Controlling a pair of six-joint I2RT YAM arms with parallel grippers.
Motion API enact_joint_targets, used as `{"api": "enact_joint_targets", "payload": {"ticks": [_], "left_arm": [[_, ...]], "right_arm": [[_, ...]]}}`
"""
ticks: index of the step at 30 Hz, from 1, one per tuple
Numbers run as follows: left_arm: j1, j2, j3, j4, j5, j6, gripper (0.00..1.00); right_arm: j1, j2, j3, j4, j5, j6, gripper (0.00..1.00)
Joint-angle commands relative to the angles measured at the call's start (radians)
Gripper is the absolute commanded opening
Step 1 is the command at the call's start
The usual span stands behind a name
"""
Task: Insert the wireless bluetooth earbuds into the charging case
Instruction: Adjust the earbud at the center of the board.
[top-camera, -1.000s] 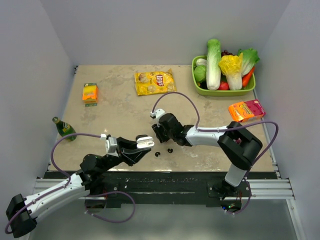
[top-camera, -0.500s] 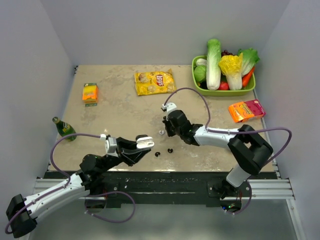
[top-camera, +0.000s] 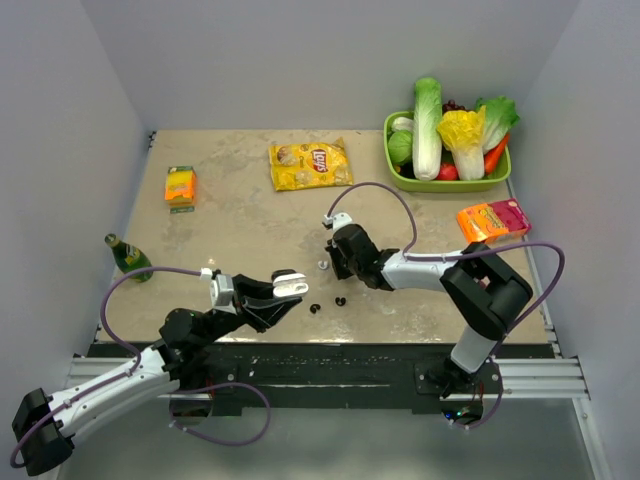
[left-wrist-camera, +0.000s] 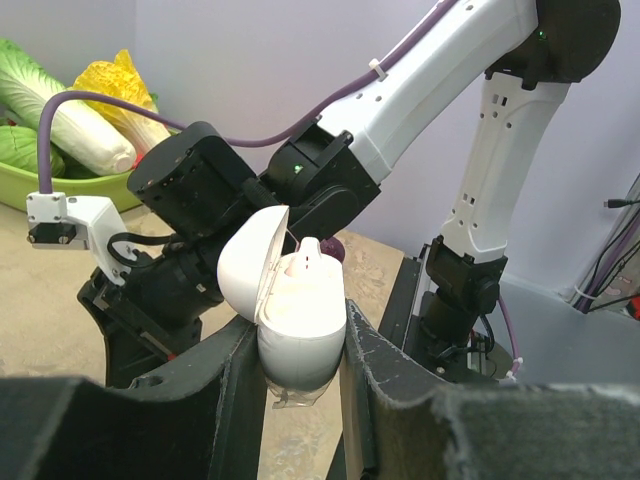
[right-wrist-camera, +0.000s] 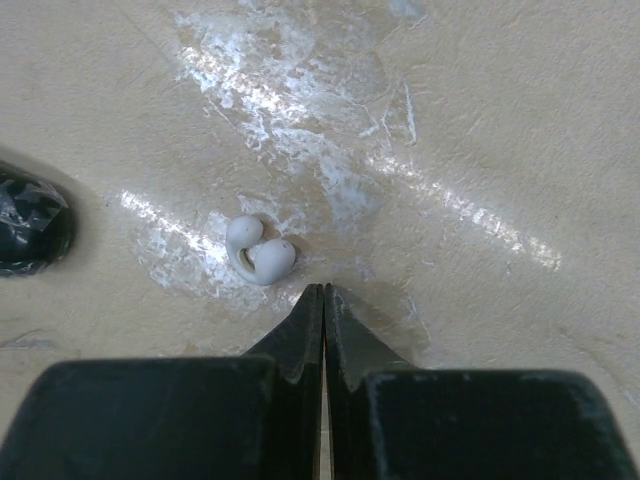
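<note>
- Right claw (right-wrist-camera: 323, 292): pressed together, empty, tips low over the table (top-camera: 240, 230), near the middle and toward the near edge
- White bud (right-wrist-camera: 260, 256): loose on the table, just beside the claw tips, not between them
- Left claw (top-camera: 283, 290): pinching the case (left-wrist-camera: 300, 315), lid open, held up off the table by the near edge; a whitish bud seems seated inside
- Step in hand, as judged: picking up the white bud. Spread the jaws, shift until the tips straddle the bud, go down to the surface, close gently; so small and rounded a thing may skid or pop out
- Dark buds (top-camera: 315, 308): two, loose by the near edge, between the claws, apart from the white one; a low sweep could knock them
- Around: chips (top-camera: 310, 165), far edge; basket (top-camera: 445, 185) of vegetables, far right corner; packet (top-camera: 492, 220), right edge; box (top-camera: 180, 185), far left; bottle (top-camera: 128, 256), left edge. All lie well apart, and none seems to bar the way to the case
</note>
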Motion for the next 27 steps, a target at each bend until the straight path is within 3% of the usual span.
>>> {"api": "enact_joint_targets", "payload": {"ticks": [1,13,27], "left_arm": [[0.001,-0.002,-0.047,0.056,0.009,-0.012,0.00],[0.001,-0.005,-0.052,0.066,0.013,-0.021,0.00],[0.001,-0.009,-0.052,0.069,0.016,-0.031,0.00]], "right_arm": [[0.007,0.003,-0.009,0.051,-0.047,0.019,0.00],[0.041,0.022,0.009,0.054,-0.068,0.009,0.00],[0.034,0.030,0.031,-0.019,0.090,0.042,0.00]]}}
